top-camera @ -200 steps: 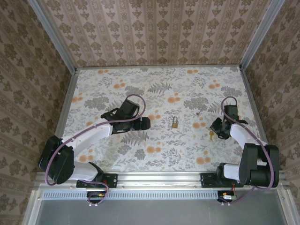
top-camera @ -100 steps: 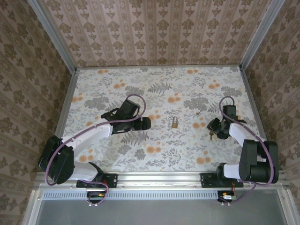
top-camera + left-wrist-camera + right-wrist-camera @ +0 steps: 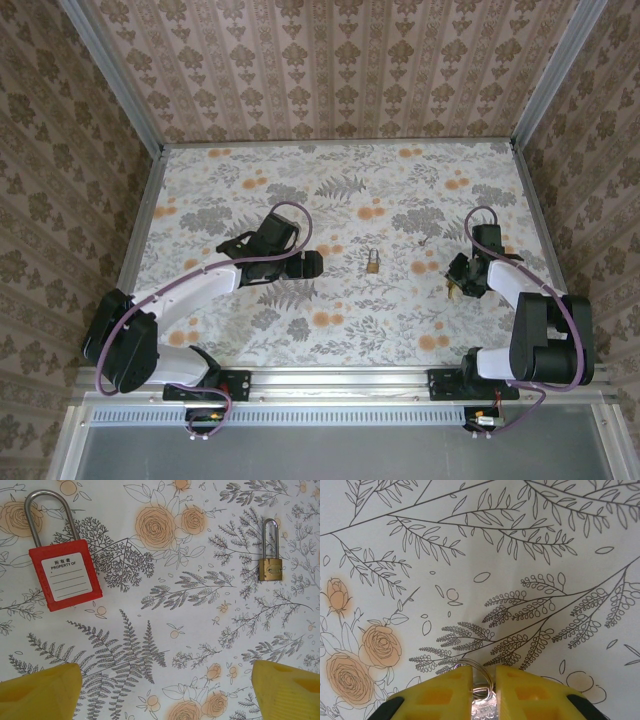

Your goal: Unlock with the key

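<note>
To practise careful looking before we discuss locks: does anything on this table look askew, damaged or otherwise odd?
Nothing is damaged or spilled. The red padlock lies tilted, while the brass padlock lies straight; both shackles are shut. The right gripper is closing on a metal ring.

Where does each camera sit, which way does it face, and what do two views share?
Top external: above and behind, looking down at the table; both arms show.
Left wrist: on the left arm, facing down at red padlock and brass padlock; fingertips of the open left hand show.
Right wrist: low over the table; right hand is closing on the key.
Shared: top external and left wrist both show the brass padlock.
</note>
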